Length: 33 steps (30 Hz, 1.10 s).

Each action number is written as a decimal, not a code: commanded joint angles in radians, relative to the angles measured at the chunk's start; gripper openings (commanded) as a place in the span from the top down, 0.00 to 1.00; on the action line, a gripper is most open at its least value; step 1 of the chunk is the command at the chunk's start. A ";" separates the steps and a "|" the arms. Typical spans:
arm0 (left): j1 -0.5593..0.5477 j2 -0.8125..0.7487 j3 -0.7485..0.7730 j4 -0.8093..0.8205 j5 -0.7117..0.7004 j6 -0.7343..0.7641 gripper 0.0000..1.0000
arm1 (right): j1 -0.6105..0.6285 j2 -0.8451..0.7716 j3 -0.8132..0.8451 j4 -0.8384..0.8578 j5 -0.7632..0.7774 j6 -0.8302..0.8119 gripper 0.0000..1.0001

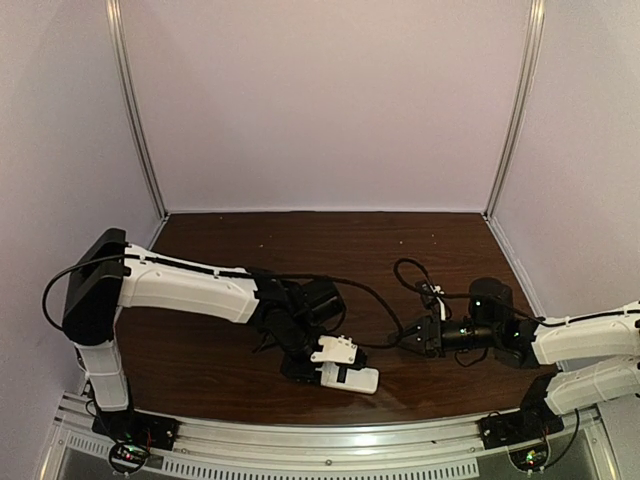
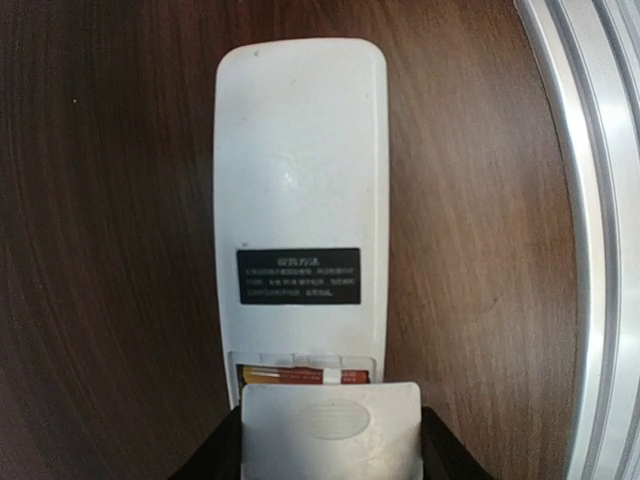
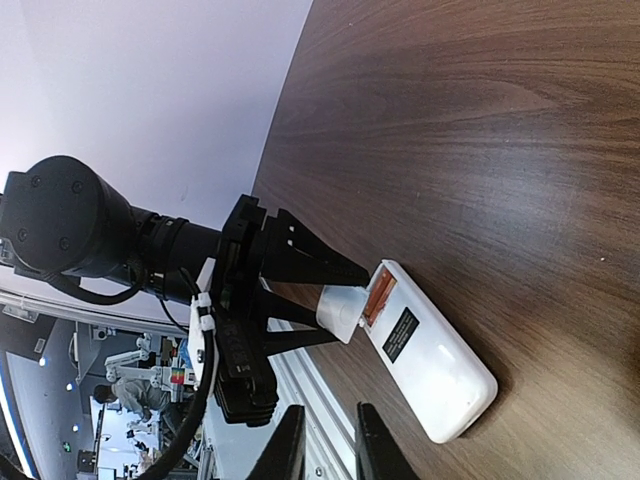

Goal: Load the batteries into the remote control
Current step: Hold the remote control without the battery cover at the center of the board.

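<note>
Remote control point(image 2: 300, 180) lies back-up on the dark wooden table point(image 1: 300, 250), near the front rail and just beside the left arm's wrist. The left gripper point(image 2: 330, 470) pinches the small white cover point(image 2: 330, 425) between its fingers at the remote's open compartment end. The right gripper point(image 3: 328, 445) hovers well to the right, its fingers narrowly parted around nothing. Orange batteries point(image 2: 290, 375) show inside the slot, just above the cover's edge.
</note>
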 commanded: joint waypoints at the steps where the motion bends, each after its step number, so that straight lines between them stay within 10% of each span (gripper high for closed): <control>1: 0.006 0.033 0.049 -0.049 -0.022 -0.017 0.61 | -0.008 -0.018 -0.019 0.004 -0.012 -0.007 0.81; 33: 0.020 0.111 0.121 -0.104 -0.038 -0.035 0.59 | -0.019 -0.012 -0.023 0.019 -0.034 -0.010 0.81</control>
